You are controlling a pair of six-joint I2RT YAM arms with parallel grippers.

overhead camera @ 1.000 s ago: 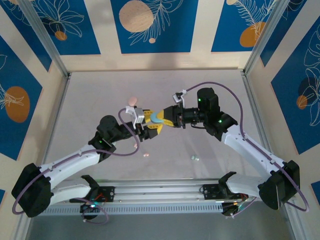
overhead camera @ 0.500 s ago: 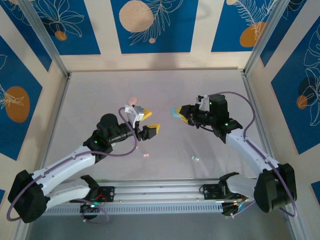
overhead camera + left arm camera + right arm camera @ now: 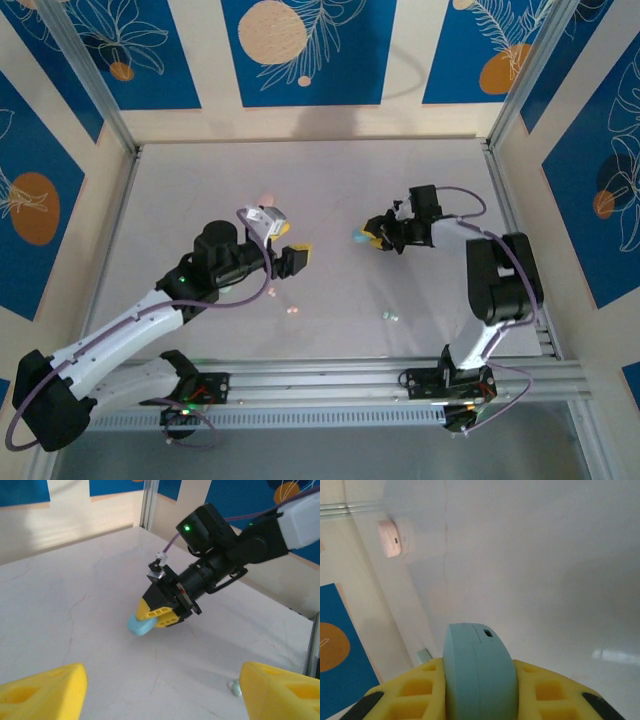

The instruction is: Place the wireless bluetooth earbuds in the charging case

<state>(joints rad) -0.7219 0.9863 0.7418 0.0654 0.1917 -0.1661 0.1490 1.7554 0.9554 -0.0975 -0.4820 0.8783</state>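
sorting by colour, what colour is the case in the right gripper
Pale blue; the case in the right gripper shows best in the right wrist view.

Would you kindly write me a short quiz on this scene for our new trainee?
1. True or false: the left gripper holds an earbud.
2. What does the right gripper clamp? A) a pink case B) the pale blue case C) nothing
3. Fill in: the pink earbud and the pale earbud lie loose on the ____.
Key: 1 false; 2 B; 3 table.
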